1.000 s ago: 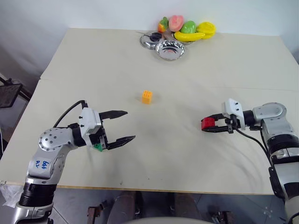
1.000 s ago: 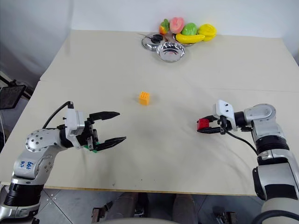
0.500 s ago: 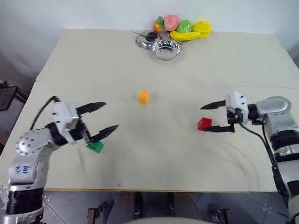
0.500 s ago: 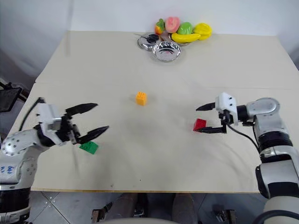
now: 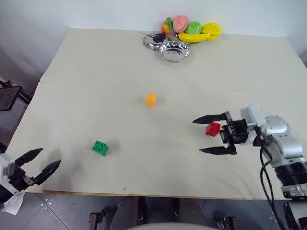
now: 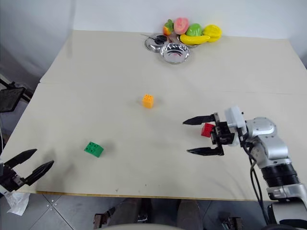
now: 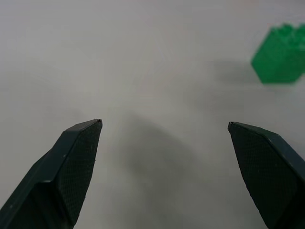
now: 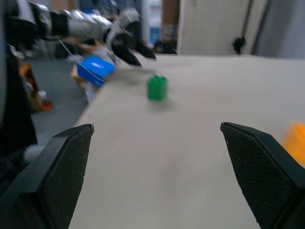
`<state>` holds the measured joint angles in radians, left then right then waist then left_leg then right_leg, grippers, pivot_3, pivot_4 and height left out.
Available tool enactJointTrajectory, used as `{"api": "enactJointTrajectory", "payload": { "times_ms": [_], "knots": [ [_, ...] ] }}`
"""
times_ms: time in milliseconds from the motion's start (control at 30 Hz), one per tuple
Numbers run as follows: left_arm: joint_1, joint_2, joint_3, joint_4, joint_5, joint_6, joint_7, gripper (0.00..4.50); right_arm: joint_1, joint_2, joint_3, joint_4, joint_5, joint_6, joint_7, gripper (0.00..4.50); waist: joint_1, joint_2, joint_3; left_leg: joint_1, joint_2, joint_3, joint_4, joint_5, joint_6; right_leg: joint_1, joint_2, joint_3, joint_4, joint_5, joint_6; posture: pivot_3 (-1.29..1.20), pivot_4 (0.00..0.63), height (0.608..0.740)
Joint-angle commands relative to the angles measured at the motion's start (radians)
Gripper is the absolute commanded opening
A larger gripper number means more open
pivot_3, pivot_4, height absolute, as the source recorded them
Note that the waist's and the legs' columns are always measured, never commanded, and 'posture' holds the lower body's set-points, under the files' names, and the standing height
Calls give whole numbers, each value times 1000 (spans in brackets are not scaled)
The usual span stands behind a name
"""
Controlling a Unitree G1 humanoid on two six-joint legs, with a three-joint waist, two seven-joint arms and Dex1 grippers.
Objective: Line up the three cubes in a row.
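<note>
Three studded cubes rest apart on the beige table (image 5: 96,86): orange (image 5: 150,99) in the middle, green (image 5: 100,147) at front left, red (image 5: 212,129) at right. My right gripper (image 5: 197,135) is open and points left. The red cube shows between its spread fingers near their base, with neither finger touching it. My left gripper (image 5: 51,155) is open at the table's front left corner, well clear of the green cube. The left wrist view shows the green cube (image 7: 281,55) ahead and off to one side. The right wrist view shows the green cube (image 8: 157,87) and the orange one (image 8: 294,136).
Shiny metal bowls (image 5: 174,50) and colourful plastic fruit (image 5: 192,29) stand at the table's far edge. A black stand (image 5: 9,96) is off the table's left side. The table's front edge runs just below my left gripper.
My right gripper opened and let the red cube down, then rose. My left arm pulled away from the green cube, left and back to the table's front corner.
</note>
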<state>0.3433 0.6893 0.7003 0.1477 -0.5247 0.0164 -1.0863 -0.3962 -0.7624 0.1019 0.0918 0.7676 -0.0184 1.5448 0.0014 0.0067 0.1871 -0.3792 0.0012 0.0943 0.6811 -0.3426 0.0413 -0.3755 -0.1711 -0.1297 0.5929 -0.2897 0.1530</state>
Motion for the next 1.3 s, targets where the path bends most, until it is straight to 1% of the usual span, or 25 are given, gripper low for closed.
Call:
{"api": "enactJointTrajectory", "payload": {
  "times_ms": [33, 133, 267, 367, 500, 633, 733, 833, 967, 1000, 1033, 1100, 1133, 1200, 1233, 1300],
  "knots": [
    [23, 38, -10, -15, 5, -52, -78, 4500, 55, 1, -50, -58, -12, -25, 63, 4465, 2, -1, 0, 0, 0, 0, 0, 0, 0, 0, 0, 0, 0, 0, 0, 0, 150, 740],
    [22, 42, -48, -88, -5, -48, -98, 4500, 84, -25, -57, -43, -29, -56, 70, 4465, -2, 0, 0, 0, -1, 0, 0, -2, 1, 0, -1, 0, 0, 0, -1, 0, 150, 740],
    [27, 12, -172, -260, 16, -21, -70, 4500, 104, -83, -78, 13, -46, -111, 70, 4465, -4, 0, 0, 0, -1, 1, 0, -2, 5, 1, -1, 0, 0, 0, -1, 0, 150, 740],
    [17, -71, -256, -358, 40, 6, 48, 4500, 122, -105, -108, 36, -49, -135, 70, 4465, -5, 0, 0, 0, -1, 1, 0, -2, 6, 1, 0, 0, -1, 0, -1, 0, 150, 740],
    [27, -180, -331, -411, 122, 3, 209, 4500, 161, -114, -166, 57, -65, -154, 70, 4465, -5, 0, 0, 0, 1, 3, 0, -2, 6, 1, 3, -2, -2, 0, -1, 0, 150, 740],
    [50, -245, -375, -438, 146, 0, 286, 4500, 187, -104, -215, 83, -86, -172, 64, 4465, -2, 0, 0, 0, 1, 4, 2, -1, 7, 2, 3, -1, -2, 0, -1, 0, 150, 740],
    [52, -276, -386, -450, 155, -1, 340, 3873, 200, -97, -242, 100, -101, -181, 54, 4500, 1, 0, 0, 1, 1, 4, 2, -1, 7, 3, 2, -1, -2, 1, -1, 0, 150, 740],
    [39, -287, -404, -456, 162, 3, 372, 2950, 209, -89, -270, 140, -125, -210, 49, 4500, 2, 0, 0, 2, 1, 3, 2, -1, 7, 4, 2, -1, -2, 1, -1, 0, 150, 740],
    [-14, -278, -400, -414, 174, -10, 402, 1627, 239, -92, -310, 166, -135, -228, 43, 4500, 6, 0, 0, 2, 1, 3, 2, -1, 7, 4, 2, -1, -1, 1, -1, 0, 150, 740],
    [-25, -268, -405, -406, 170, -14, 387, 1451, 246, -92, -318, 162, -137, -227, 37, 4500, 5, 0, 0, 2, 1, 3, 2, -1, 7, 4, 2, -1, -1, 1, -1, 0, 150, 740],
    [-33, -260, -409, -401, 167, -17, 376, 1449, 251, -91, -325, 158, -138, -226, 35, 4500, 4, 0, 0, 2, 1, 3, 2, -1, 7, 4, 2, -1, -1, 1, -1, 0, 150, 740],
    [-81, -198, -427, -380, 136, -25, 268, 1449, 270, -96, -347, 153, -144, -228, 24, 4500, 4, 0, 0, 2, 1, 3, 2, -1, 7, 4, 2, -1, -1, 1, -1, 0, 150, 740],
    [-130, -146, -428, -363, 101, -11, 193, 1449, 277, -104, -363, 159, -147, -229, 21, 4500, 5, 0, 0, 2, 1, 3, 2, -1, 7, 4, 2, -2, -1, 1, -1, 0, 150, 740],
    [-284, -25, -469, -312, 57, 42, 32, 1449, 289, -130, -406, 184, -151, -231, 19, 4500, 16, 0, 0, 2, 1, 3, 2, -1, 7, 4, 2, -2, -1, 0, -1, 0, 150, 740],
    [-345, 14, -493, -289, 51, 54, -21, 1449, 293, -138, -422, 193, -152, -232, 21, 4500, 22, 0, 0, 2, 1, 3, 3, 0, 7, 4, 2, -2, 0, 0, -1, 0, 150, 740],
    [-534, 38, -581, -225, 53, 94, -104, 1449, 308, -156, -461, 217, -152, -238, 26, 4500, 26, 2, -1, 2, 0, 3, 3, 1, 8, 5, 2, -1, 1, 1, 0, 0, 150, 740]
  ]
}}
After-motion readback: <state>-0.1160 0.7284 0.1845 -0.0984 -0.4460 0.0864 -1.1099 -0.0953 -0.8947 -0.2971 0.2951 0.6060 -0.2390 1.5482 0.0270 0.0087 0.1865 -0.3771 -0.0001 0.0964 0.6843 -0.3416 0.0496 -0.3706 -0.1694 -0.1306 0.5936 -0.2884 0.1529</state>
